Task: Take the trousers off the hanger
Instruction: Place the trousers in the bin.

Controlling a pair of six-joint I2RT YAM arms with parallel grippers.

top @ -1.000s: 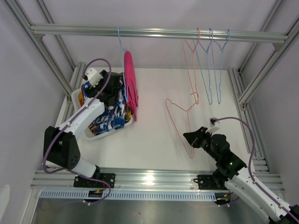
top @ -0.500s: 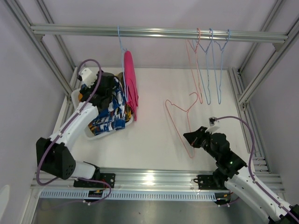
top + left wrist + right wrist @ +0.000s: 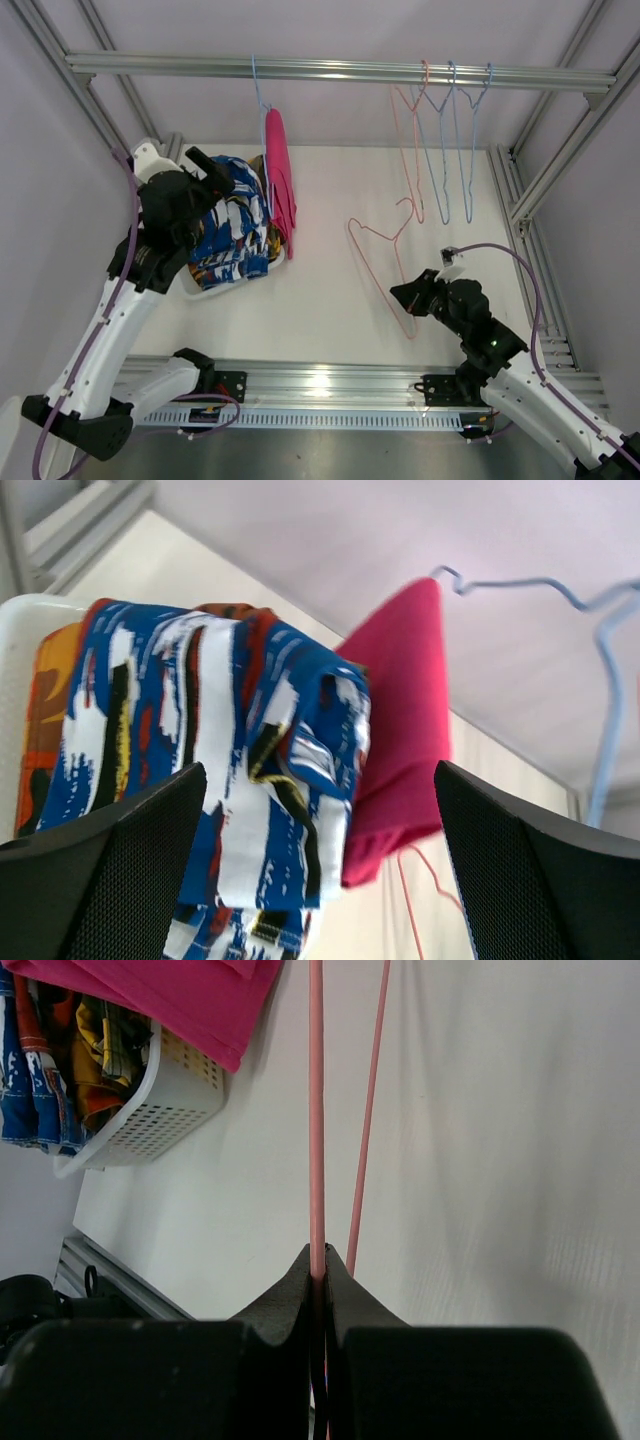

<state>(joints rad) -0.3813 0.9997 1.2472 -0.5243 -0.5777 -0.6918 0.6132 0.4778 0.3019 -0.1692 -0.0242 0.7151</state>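
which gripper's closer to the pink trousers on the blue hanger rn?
Left. The left gripper is open just left of the pink trousers; the right gripper is across the table, shut on a pink hanger.

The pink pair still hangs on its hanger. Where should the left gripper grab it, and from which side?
Probably the free lower fold of the pink trousers, from the basket side with the open left gripper: it hangs flat, below the blue hanger wire.
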